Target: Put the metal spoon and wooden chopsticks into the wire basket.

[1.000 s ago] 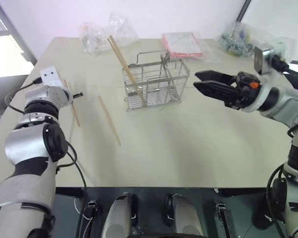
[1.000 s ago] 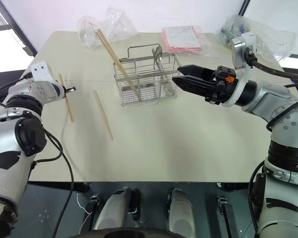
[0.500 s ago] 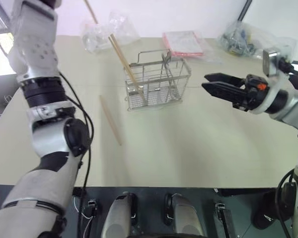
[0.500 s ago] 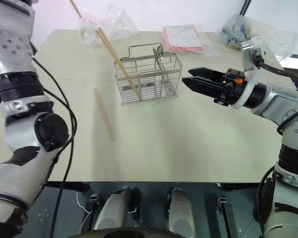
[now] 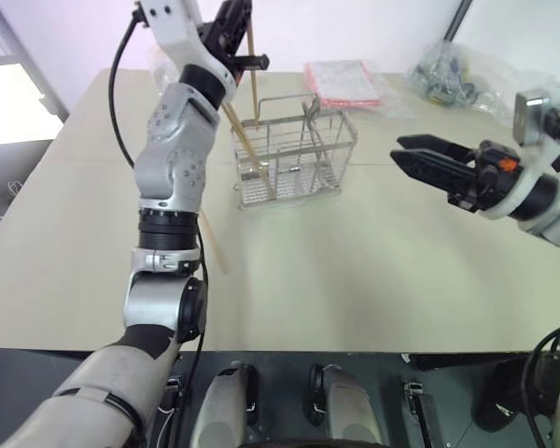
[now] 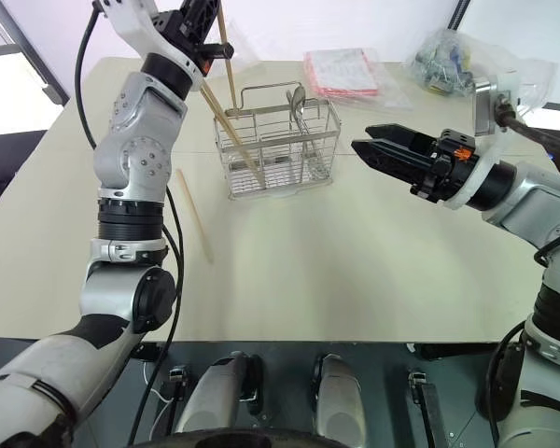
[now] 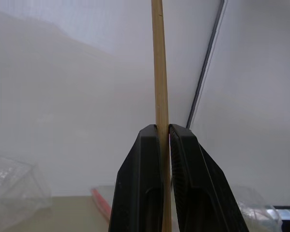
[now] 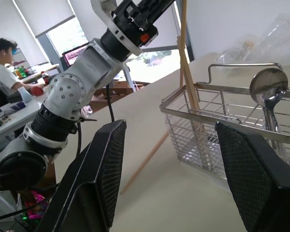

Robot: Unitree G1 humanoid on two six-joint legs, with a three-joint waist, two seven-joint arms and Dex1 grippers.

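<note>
A wooden chopstick [image 6: 227, 65] is pinched upright between the closed fingers of the left gripper [image 6: 202, 19] above the wire basket [image 6: 278, 142], presumably so that its lower end can be dropped into a compartment. The basket already holds the metal spoon [image 6: 298, 101] and leaning chopsticks [image 6: 224, 112]; another chopstick [image 6: 194, 215] lies on the table [image 6: 355, 280] beside the basket. The right gripper [image 6: 378, 149] is held open and empty beside the basket, leaving the basket's open top unobstructed.

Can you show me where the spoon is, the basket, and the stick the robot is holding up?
metal spoon [image 8: 267, 86], right wrist view, on its round bowl.
wire basket [image 6: 278, 173], right eye view, front wire wall.
held chopstick [image 7: 158, 72], left wrist view, mid-shaft.
</note>
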